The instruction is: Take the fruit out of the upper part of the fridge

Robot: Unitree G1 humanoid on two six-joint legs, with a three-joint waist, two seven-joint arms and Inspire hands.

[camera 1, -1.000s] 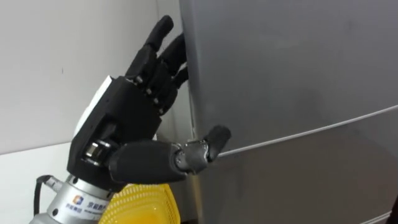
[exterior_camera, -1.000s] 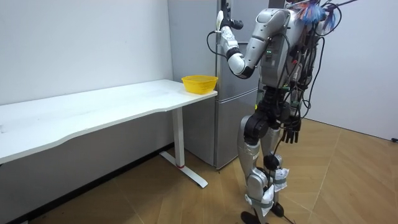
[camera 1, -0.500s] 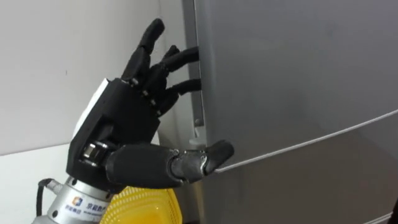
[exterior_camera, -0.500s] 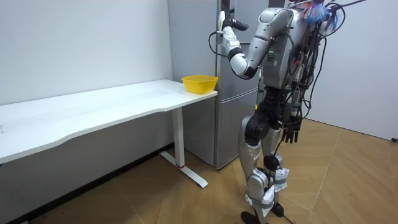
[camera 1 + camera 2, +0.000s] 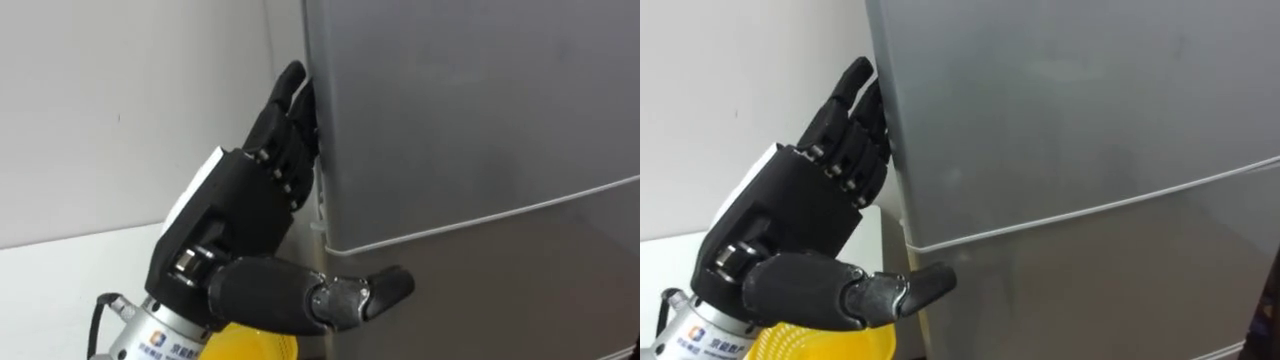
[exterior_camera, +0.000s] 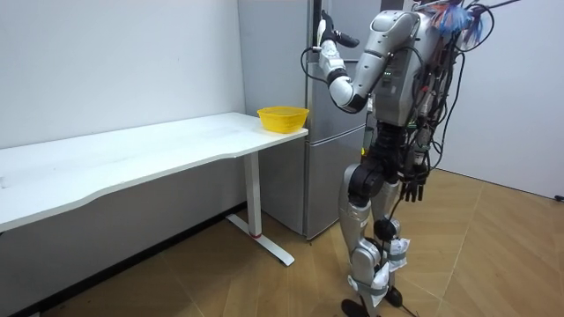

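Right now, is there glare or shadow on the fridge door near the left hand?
Left eye view: the upper fridge door shows a soft sheen, no hard glare; the strip beside its edge, above the left hand, is shaded. Room view: even light.

Bare lab room: fridge [image 6: 322, 180], white table [image 6: 132, 154].

A seemingly narrow gap separates wall [image 5: 120, 100] and fridge door [image 5: 480, 100] edge; the yellow bowl [image 5: 250, 346] crowds space below.

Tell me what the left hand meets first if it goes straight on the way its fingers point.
The side edge of the upper fridge door, most likely: the fingers of the left hand are right at it, though contact is unclear.
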